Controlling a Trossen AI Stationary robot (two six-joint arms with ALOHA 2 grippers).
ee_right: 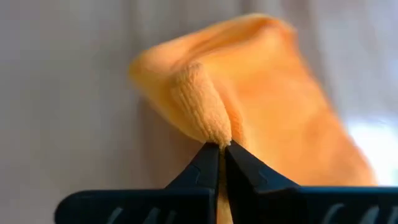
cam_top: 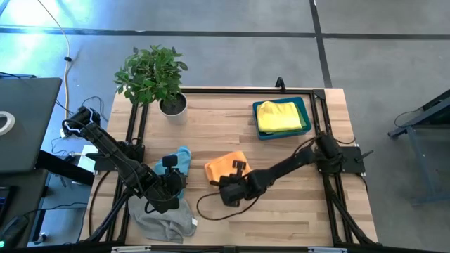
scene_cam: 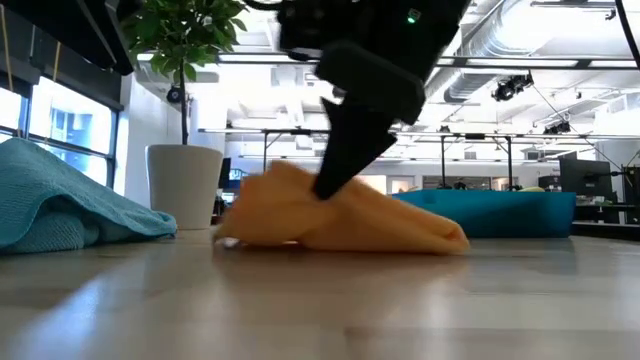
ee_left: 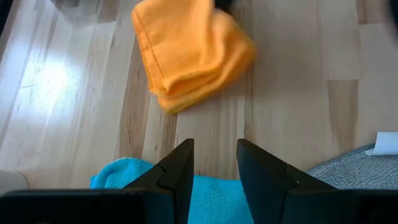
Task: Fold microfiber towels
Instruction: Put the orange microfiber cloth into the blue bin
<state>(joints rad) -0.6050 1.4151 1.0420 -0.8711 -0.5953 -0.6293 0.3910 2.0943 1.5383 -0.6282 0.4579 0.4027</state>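
Right hand clamped on a pinched edge of the orange towel, mid-bench, fingers together on the fabric. Left hand over the light blue towel, fingers apart, holding nothing. Grey towel crumpled at the bench's near left edge. Yellow towel lies folded in the blue bin. Potted plant at the far left corner.

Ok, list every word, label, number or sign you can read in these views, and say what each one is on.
None can be read.
White tag at the edge of the crumpled grey microfiber towel: no print can be made out.
Folded orange microfiber towel, rigid blue plastic bin, white plant pot: no markings show.
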